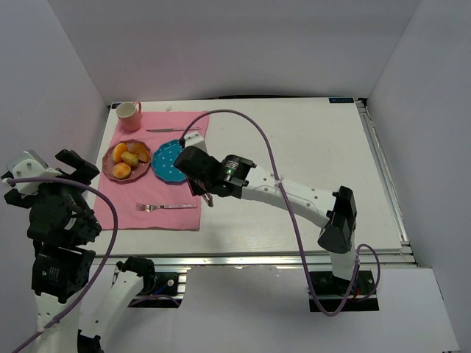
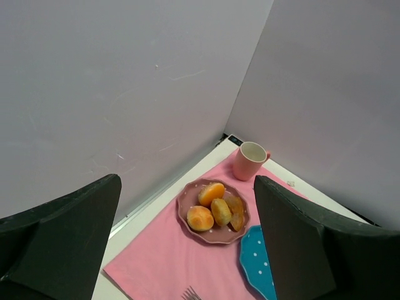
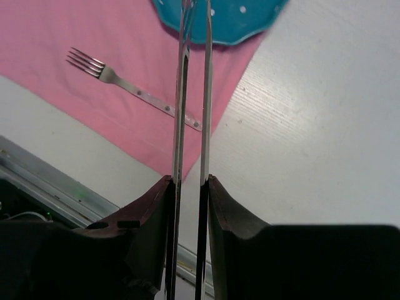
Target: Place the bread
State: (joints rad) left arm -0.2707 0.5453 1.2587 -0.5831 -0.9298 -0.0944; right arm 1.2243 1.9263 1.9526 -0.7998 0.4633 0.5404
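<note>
A pink placemat (image 1: 158, 195) covers the white table's (image 1: 316, 147) far left. The right gripper (image 3: 195, 12), pressed nearly together and holding metal tongs, hangs over the blue plate's (image 1: 165, 160) near edge. The left gripper (image 2: 187, 184) is spread wide. The bread rolls (image 1: 130, 158) sit on the pink plate (image 1: 108, 163), just left.

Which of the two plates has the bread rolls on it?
The mauve plate, left of the blue plate on the pink mat and nearer the cup. It carries the bread rolls; the blue plate's visible part shows none.
</note>
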